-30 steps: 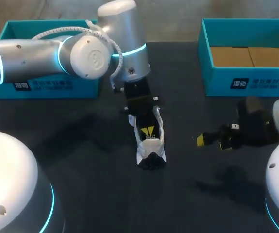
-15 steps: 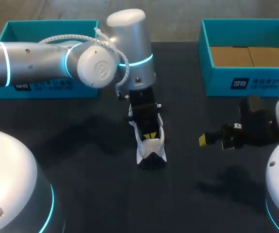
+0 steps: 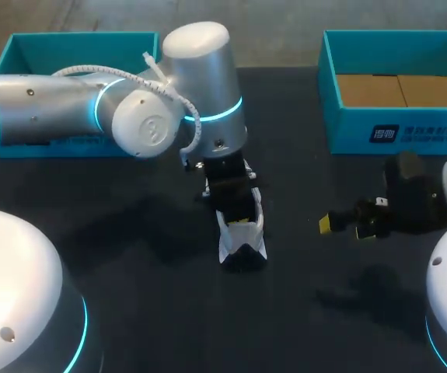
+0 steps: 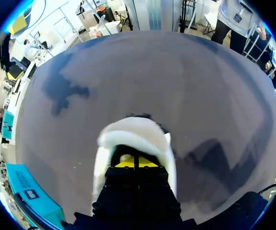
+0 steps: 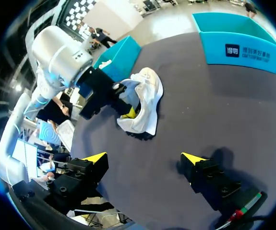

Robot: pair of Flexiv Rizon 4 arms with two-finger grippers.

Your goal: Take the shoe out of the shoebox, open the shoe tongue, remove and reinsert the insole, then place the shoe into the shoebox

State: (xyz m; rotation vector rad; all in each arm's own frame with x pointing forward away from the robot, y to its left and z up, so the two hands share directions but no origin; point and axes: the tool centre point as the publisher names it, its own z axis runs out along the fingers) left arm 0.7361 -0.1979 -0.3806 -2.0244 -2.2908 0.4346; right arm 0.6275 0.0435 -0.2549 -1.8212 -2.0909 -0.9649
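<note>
- The dark worktop (image 3: 324, 334) is where all of this happens. The shoe just lies loose on it, so I reckon any tug will drag the whole thing along unless something pins it.
- There are two teal cardboard shoeboxes at the far edge. One is on my left (image 3: 21, 47), half hidden behind my left arm, and one is on my right (image 3: 394, 132) with brown card on its floor. Both are well apart from the shoe, so boxing it up isn't the step in hand.
- The white sneaker with the black heel (image 3: 242, 247) is out of the box and sits near the middle of the worktop. Its heel points toward me and its opening is spread.
- My left end effector (image 4: 134, 162) is down inside that opening, narrow, with the yellow tips together. I can't see whether the insole is pinched between them, it's hidden in there. My take is to lift slowly along the length of the shoe and watch for the sneaker rising too.
- My right end effector (image 5: 144, 158) hangs wide and holding nothing, off to the right of the shoe. I'd probably use it to press the toe down before pulling.
</note>
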